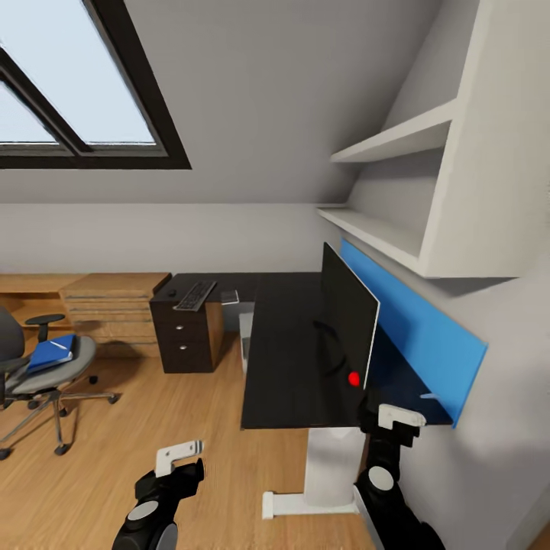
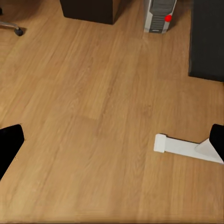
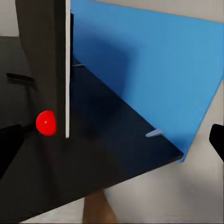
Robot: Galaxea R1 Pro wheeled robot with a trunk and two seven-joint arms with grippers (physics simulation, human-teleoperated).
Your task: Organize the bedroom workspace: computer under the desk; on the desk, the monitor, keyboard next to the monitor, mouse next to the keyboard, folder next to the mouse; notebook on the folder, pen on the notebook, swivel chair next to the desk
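A matte black L-shaped worktop [image 1: 286, 347] carries the thin flat monitor [image 1: 347, 317] near the blue back panel [image 1: 416, 325]; the keyboard [image 1: 195, 296] lies far left. A blue folder [image 1: 52, 353] rests on the grey chair [image 1: 38, 367]. The left fingers [image 2: 11, 144] and right fingers [image 3: 217, 140] are spread wide, empty.

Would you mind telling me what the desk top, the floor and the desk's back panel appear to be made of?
Desk top: matte black, likely laminate or lacquered board. Floor: warm wood planks with visible grain and seams, satin finish. Back panel: flat matte blue, no grain; painted board or plastic, hard to tell which.
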